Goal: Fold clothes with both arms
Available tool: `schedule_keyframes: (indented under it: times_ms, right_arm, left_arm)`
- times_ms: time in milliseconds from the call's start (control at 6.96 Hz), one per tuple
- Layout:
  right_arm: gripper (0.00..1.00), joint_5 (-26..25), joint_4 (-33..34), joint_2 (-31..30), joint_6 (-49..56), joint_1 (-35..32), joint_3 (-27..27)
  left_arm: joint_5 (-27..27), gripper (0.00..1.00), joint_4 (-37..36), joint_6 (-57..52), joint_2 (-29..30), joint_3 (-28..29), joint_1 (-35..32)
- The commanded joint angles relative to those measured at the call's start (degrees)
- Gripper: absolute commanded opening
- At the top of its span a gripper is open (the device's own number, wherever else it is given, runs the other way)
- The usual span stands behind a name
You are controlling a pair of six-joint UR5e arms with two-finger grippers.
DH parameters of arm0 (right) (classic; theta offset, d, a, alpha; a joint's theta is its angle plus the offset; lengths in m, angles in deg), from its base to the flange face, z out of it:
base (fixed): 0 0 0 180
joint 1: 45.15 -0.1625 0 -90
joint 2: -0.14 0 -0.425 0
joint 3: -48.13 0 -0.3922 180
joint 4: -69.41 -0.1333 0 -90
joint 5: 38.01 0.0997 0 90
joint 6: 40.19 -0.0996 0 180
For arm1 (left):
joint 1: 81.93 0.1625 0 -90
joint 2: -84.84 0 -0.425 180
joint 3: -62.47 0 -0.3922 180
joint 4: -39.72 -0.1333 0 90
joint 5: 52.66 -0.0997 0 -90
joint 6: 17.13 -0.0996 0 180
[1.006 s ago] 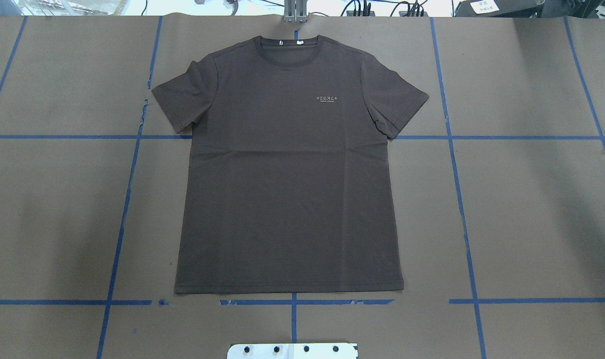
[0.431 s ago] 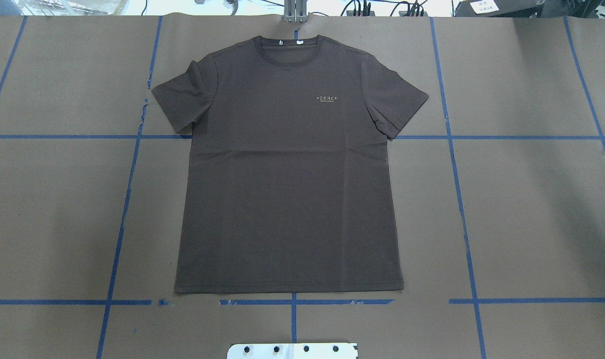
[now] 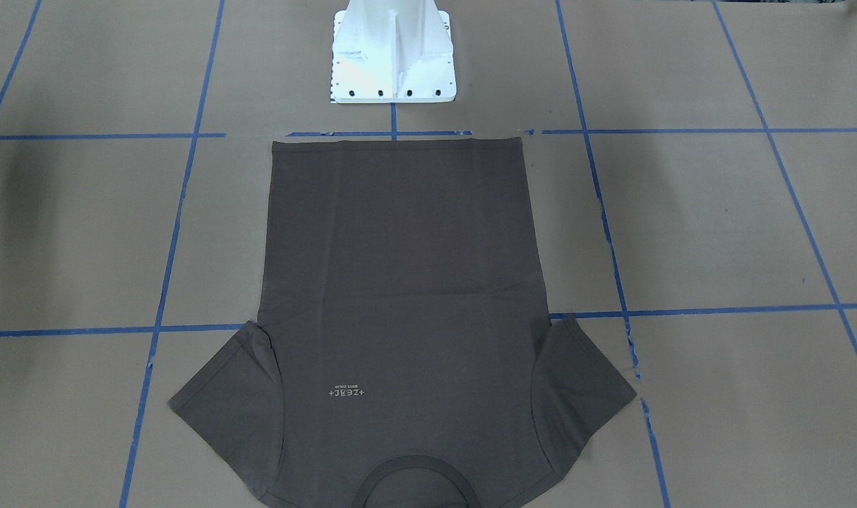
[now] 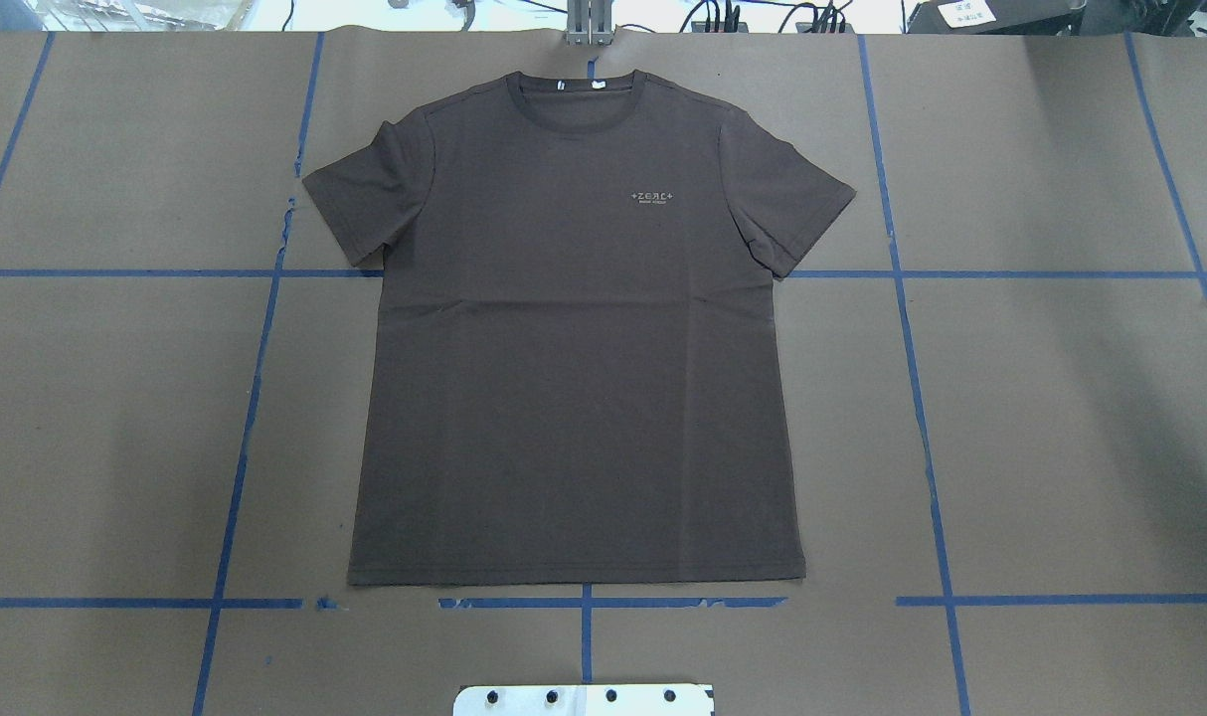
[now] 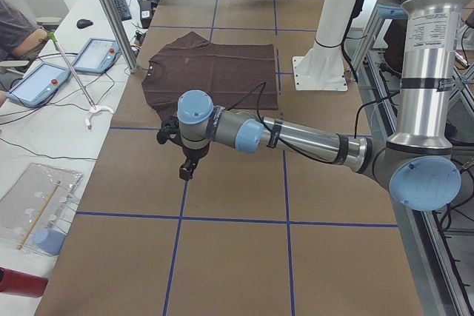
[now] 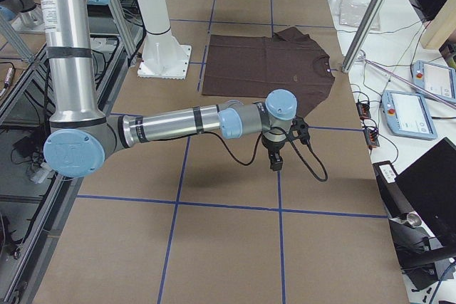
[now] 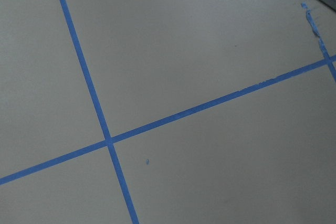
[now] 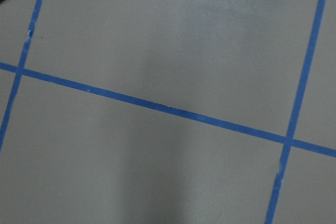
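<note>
Item: one T-shirt [image 4: 574, 358], laid flat and face up at the middle of the surface [image 4: 1061, 447]. The hem lies near the pedestal [image 3: 393, 53] and the collar [image 4: 574, 104] at the far edge. Both sleeves are spread and nothing is folded yet. There are light creases across the chest and at the right sleeve [image 4: 792, 214].

Left arm [image 5: 296, 137]: stretched high over bare surface well to the left of the shirt, wrist pointing down. Right arm [image 6: 178, 124]: mirrored, well to the right. Neither touches the cloth. Only the side views show the jaws, so I cannot tell whether either pair is spread or closed. They carry nothing that can be seen.

Risks, as judged:
- The surface cover looks like paper, so a low pinch could catch it with the cloth and drag or tear it.
- Taking only the top layer at a sleeve or hem would open the shirt instead of folding it.
- Unequal lift or travel between the arms would skew the fold line.
- The cable [image 6: 313, 165] looping off the right wrist could brush the cloth on a pass over it.

Surroundings: blue tape grid [image 4: 922, 398]; a metal post [image 4: 589, 25] just beyond the collar, which could crowd a far-edge grasp; tablets [image 5: 41, 83] on the side bench, well apart. Nothing lies on the shirt.
</note>
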Motion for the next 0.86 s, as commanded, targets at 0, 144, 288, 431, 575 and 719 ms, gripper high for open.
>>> schedule_keyframes:
  times_ms: [0, 144, 288, 431, 575, 719]
  right_arm:
    - [1.0, 0.32, -7.47, 0.82, -8.46, 4.93, -0.82]
    - [1.0, 0.06, -8.8, 5.26, -16.45, 8.79, -4.13]
    - [1.0, 0.06, -8.9, 14.01, -21.75, 10.57, -11.73]
    - [0.99, -0.64, -8.9, 21.49, -28.77, 11.89, -17.81]
    - [0.99, -2.82, -10.21, 26.7, -38.24, 15.12, -21.44]
    - [0.95, -9.89, -19.27, 27.45, -49.73, 19.5, -23.91]
  left_arm:
    - [5.89, 1.0, 0.16, 0.2, -1.05, -2.67, 0.04]
    - [6.19, 1.0, 0.07, 0.12, -1.5, -3.47, -0.14]
    - [6.28, 1.0, 0.07, 0.2, -3.07, -5.4, -0.05]
    - [6.46, 1.0, 0.07, 0.2, -3.61, -6.37, -0.14]
    - [8.46, 1.0, 0.07, 0.2, -5.35, -7.34, -0.05]
    - [9.61, 1.0, 0.07, 0.29, -5.37, -7.26, -0.05]
